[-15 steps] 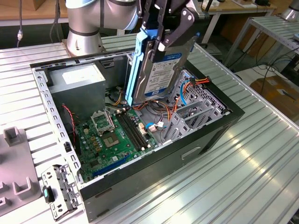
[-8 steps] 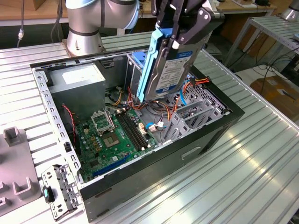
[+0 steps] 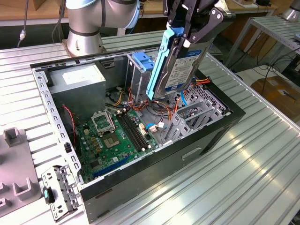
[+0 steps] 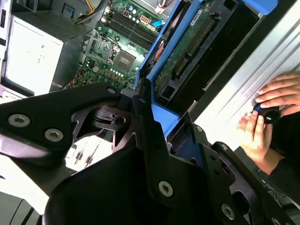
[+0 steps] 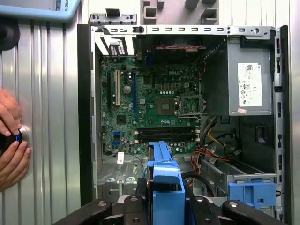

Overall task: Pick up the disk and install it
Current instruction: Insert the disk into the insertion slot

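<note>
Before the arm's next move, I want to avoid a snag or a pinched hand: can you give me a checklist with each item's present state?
1. Grip on the disk: ok; the gripper is shut on its upper end.
2. Disk clear of the case: ok; it hangs edge-down above the open top.
3. Path below: not ok; orange cables lie loose under the disk.
4. Person's hands: ok; they rest on the table beside the case, outside it.
5. Place where the disk goes: cannot tell; the disk hides that part of the case in the exterior view.
</note>
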